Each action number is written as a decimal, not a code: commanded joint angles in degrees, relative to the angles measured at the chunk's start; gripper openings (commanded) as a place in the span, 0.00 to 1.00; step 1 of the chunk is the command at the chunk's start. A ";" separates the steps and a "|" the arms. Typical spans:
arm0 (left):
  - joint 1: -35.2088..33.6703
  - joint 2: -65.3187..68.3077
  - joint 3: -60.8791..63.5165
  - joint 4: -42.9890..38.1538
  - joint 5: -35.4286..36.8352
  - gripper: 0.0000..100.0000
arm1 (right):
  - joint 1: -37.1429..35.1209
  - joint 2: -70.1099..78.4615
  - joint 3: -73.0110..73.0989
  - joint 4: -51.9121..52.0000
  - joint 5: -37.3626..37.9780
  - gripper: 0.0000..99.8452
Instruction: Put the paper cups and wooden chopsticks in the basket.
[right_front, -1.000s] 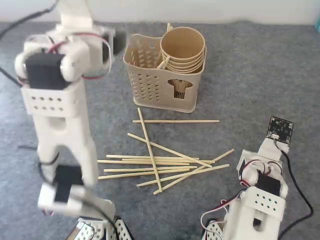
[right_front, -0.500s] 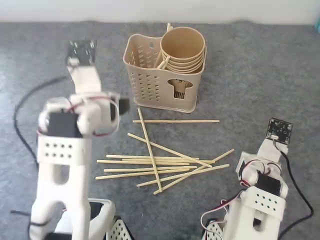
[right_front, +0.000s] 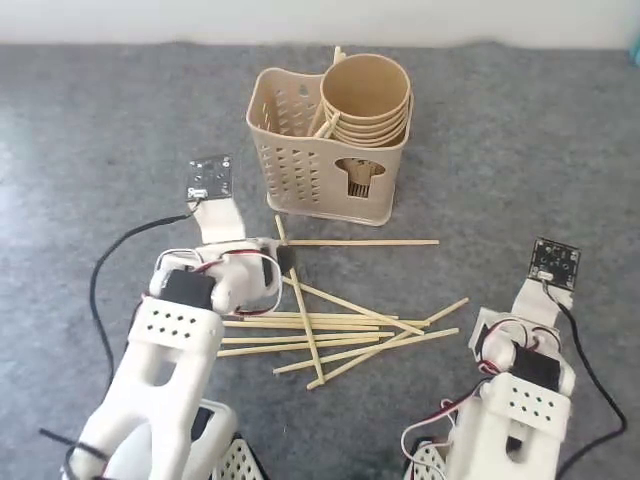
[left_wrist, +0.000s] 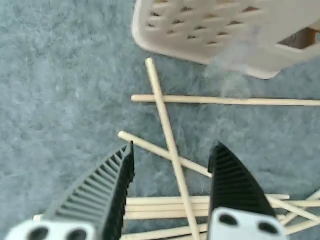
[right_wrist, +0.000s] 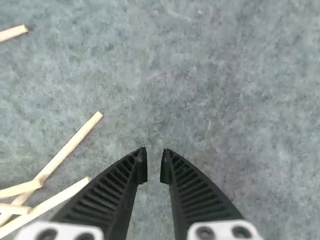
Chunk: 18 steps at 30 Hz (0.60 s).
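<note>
Left pincer (left_wrist: 175, 146) released over loose wooden chopsticks (right_front: 330, 330); right pincer (right_wrist: 152, 165) clenched, nothing in it.
Left pincer's jaws stand wide, straddling one steep chopstick (left_wrist: 167, 145); its long axis runs from the basket (right_front: 300, 160) foot back toward the arms, crossing the rest; most of the pile lies crosswise on the grey mat (right_front: 520, 150); one single stick (right_front: 350, 242) lies crosswise just before the basket; paper cups (right_front: 366, 95) sit stacked upright in the basket's right compartment; right pincer hangs over bare mat, stick ends (right_wrist: 70, 145) nearby.
</note>
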<state>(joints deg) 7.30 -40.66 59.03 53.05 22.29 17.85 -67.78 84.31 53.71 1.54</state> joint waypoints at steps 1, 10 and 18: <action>2.29 -0.53 -0.57 -1.76 1.76 0.23 | -0.31 -1.19 -2.55 0.40 0.88 0.06; 2.55 16.35 -8.84 -2.29 6.07 0.23 | -0.31 -1.19 -2.55 0.48 0.88 0.06; 2.55 30.68 -16.13 -4.75 8.53 0.22 | -0.22 -1.19 -2.55 0.40 0.88 0.06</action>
<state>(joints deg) 9.41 -13.76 47.25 50.86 30.11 17.85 -67.78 84.31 53.71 1.54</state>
